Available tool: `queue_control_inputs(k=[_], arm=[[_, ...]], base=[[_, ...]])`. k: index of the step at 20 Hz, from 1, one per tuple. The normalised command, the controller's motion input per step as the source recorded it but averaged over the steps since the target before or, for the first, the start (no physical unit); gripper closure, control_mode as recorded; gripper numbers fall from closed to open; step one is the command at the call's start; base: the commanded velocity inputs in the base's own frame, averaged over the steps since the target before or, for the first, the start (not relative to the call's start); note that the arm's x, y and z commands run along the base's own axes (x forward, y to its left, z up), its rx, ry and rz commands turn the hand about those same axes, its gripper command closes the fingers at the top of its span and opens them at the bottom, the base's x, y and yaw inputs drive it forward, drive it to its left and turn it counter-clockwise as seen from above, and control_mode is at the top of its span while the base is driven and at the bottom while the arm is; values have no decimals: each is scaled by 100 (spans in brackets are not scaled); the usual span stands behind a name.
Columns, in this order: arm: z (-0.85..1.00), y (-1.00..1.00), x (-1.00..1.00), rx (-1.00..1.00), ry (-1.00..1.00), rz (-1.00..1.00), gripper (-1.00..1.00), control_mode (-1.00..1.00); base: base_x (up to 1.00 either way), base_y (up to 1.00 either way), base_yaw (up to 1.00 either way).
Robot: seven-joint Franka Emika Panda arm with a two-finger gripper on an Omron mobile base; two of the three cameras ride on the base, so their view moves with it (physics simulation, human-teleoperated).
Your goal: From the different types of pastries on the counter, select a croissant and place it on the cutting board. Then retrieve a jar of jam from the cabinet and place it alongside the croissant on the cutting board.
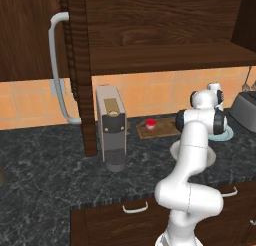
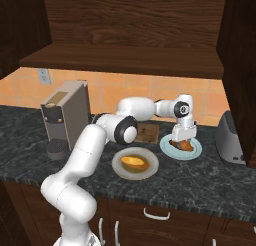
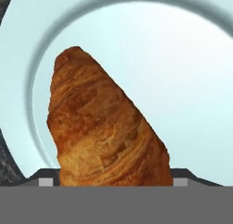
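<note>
The gripper (image 2: 180, 141) hangs straight down over the croissant (image 2: 182, 145), which lies on a pale blue plate (image 2: 194, 152) on the counter (image 2: 210, 182). Its fingers sit either side of the pastry; whether they pinch it, I cannot tell. The cutting board (image 2: 148, 132) lies at the plate's ten o'clock, with the jar of jam (image 1: 150, 123) on it.

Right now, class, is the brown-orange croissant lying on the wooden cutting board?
No, the brown-orange croissant lies on a pale blue plate.
</note>
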Motion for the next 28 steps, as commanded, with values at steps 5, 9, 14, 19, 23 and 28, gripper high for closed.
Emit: queue_control_inputs(k=[5, 9, 14, 19, 23, 28], arm=[[1, 5, -4, 0, 2, 3, 100, -100], [27, 7, -5, 0, 1, 2, 100, -100], [14, 1, -13, 0, -2, 0, 100, -100], [3, 9, -17, 0, -7, 0, 100, -100], [6, 30, -5, -1, -11, 0, 100, -100], [25, 42, 0, -3, -11, 0, 100, -100]], base=[[0, 0, 0], [0, 0, 0], [0, 0, 0], [0, 0, 0], [0, 0, 0], [0, 0, 0]])
